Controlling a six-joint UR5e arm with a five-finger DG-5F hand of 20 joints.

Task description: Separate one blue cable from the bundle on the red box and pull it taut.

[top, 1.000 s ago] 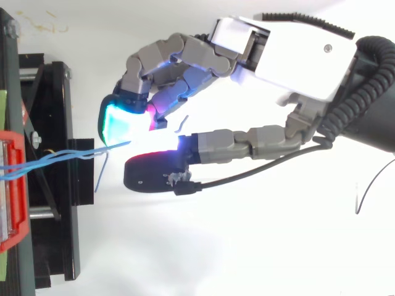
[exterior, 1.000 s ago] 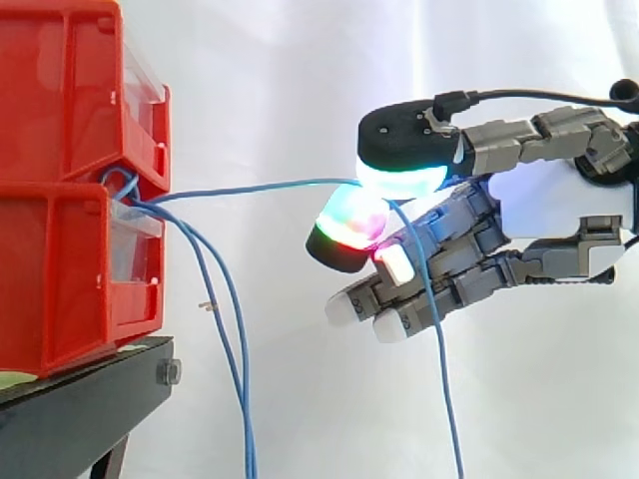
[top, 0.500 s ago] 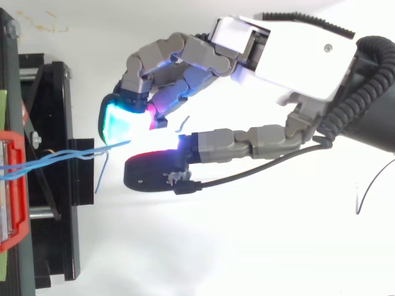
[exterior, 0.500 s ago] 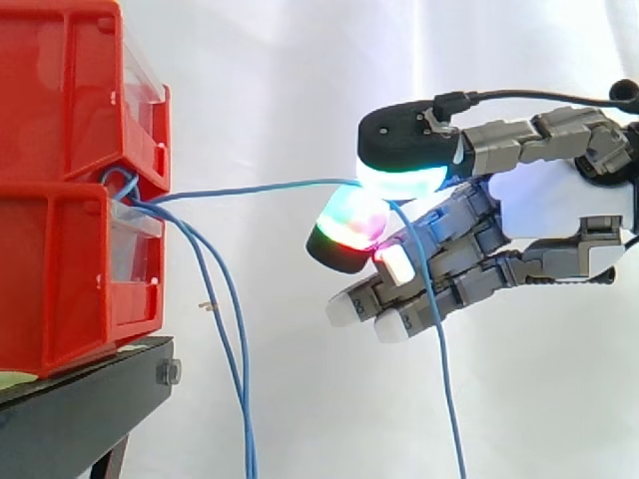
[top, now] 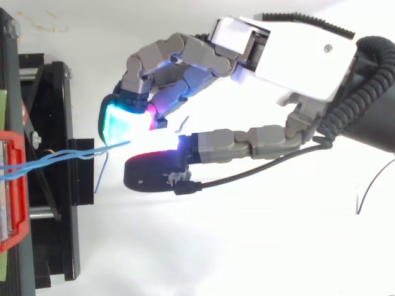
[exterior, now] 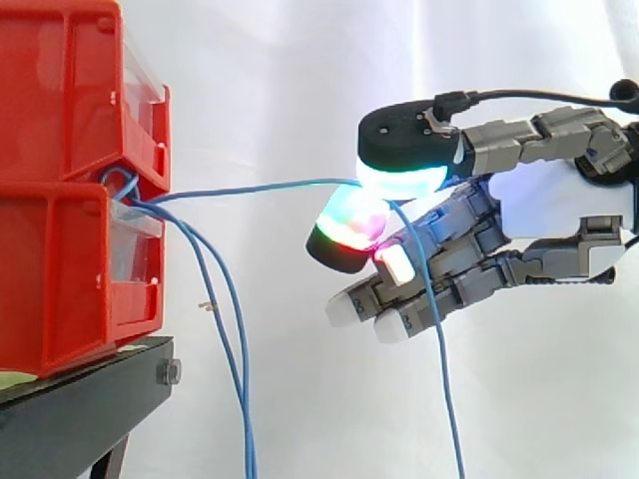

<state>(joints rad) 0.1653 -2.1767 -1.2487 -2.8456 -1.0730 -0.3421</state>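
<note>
Several thin blue cables come out of the gap between the two stacked red bins (exterior: 70, 180) at the left. One blue cable (exterior: 260, 188) runs almost level from the bins to my hand (exterior: 559, 215) and is pinched between the thumb pad (exterior: 399, 175) and a glowing fingertip (exterior: 344, 225). Past the pinch its free end hangs straight down (exterior: 444, 389). The other cables of the bundle (exterior: 225, 329) droop down beside the bins. In the top view the held cable (top: 62, 157) reaches the cyan fingertip (top: 117, 123) of my hand (top: 296, 55).
The red bins rest on a black stand (exterior: 90, 399), seen from above as a black frame (top: 55, 172) at the left. A white curtain hangs behind. A thin dark wire (top: 370, 185) lies at the right edge.
</note>
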